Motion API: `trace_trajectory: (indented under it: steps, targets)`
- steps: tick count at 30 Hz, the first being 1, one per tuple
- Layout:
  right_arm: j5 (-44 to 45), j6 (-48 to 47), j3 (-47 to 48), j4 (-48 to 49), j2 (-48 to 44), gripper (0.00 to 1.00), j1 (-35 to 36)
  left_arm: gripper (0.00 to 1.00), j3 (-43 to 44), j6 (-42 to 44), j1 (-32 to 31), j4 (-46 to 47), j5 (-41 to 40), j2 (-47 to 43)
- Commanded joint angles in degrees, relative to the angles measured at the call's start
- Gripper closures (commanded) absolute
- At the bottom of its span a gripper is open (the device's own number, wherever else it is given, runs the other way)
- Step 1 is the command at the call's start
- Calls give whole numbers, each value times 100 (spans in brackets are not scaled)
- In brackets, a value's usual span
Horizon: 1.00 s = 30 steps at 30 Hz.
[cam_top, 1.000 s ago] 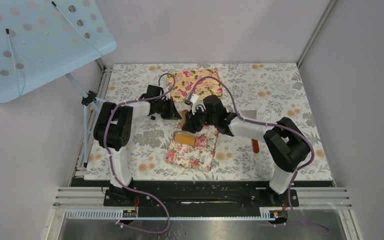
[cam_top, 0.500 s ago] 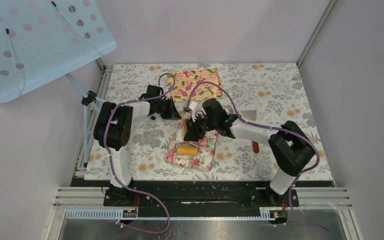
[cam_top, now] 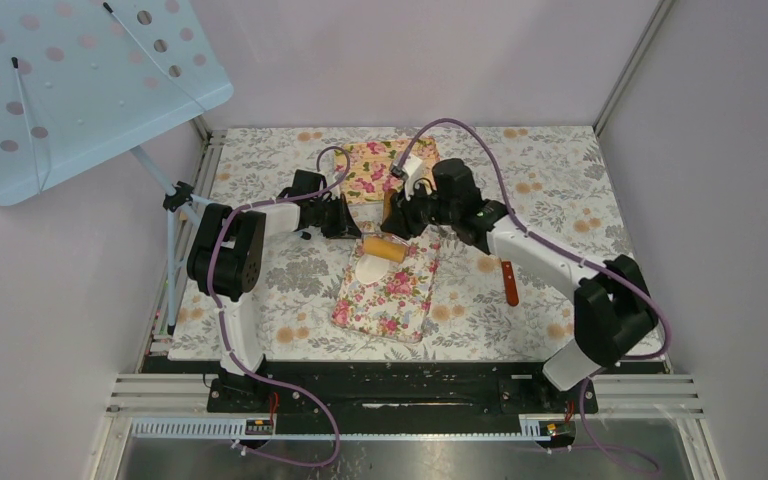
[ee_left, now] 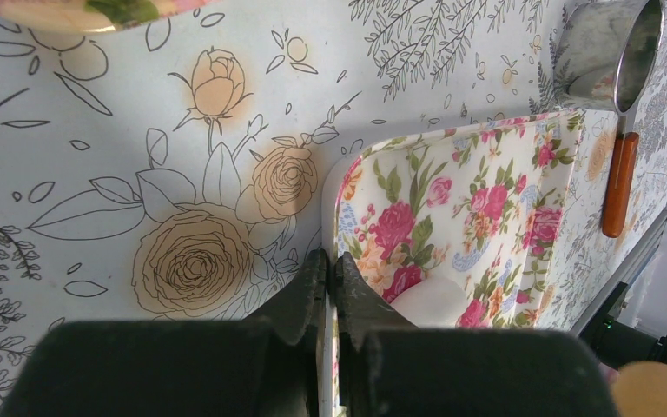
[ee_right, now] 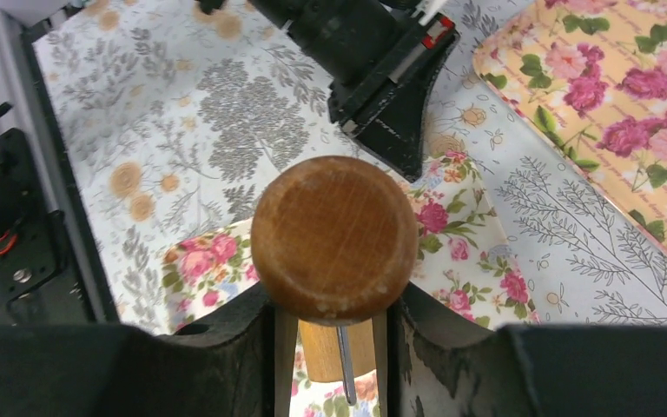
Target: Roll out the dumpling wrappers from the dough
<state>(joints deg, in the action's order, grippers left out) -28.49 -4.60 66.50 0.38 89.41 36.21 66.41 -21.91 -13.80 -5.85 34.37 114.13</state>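
A white lump of dough (cam_top: 372, 270), pressed into a flat oval, lies just left of the middle of the floral tray (cam_top: 400, 300). The wooden roller (cam_top: 382, 248) rests just beyond it. My right gripper (cam_top: 398, 222) is shut on the roller's handle, whose round end (ee_right: 334, 236) fills the right wrist view between the fingers. My left gripper (cam_top: 355, 230) is shut on the tray's far left rim (ee_left: 328, 217). In the left wrist view the dough (ee_left: 434, 300) shows just right of the jaws. No separate dumpling wrappers are in view.
A second, yellow floral board (cam_top: 385, 165) lies at the back of the table. A shiny metal ring (ee_left: 608, 52) with an orange handle (cam_top: 510, 285) sits right of the tray. A perforated blue panel (cam_top: 70, 80) hangs over the far left corner.
The right gripper drew the roller toward the near end of the tray, then pushed it back to the far end, uncovering the flattened dough. The left gripper has not moved.
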Motion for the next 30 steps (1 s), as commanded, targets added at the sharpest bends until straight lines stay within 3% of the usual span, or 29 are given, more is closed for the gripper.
trace_trajectory:
  steps: [1, 11, 20, 30]
  targets:
    - [406, 350, 148, 793, 585, 100, 34, 100, -16, 38, -18, -334, 81, 186]
    - [482, 39, 126, 725, 1151, 100, 52, 100, -20, 38, -25, -337, 92, 194]
    - [453, -30, -928, 804, 1057, 100, 244, 100, -16, 38, -26, -338, 90, 190]
    - [361, -19, -1271, 454, 1139, 100, 383, 100, -23, 43, -26, -338, 85, 174]
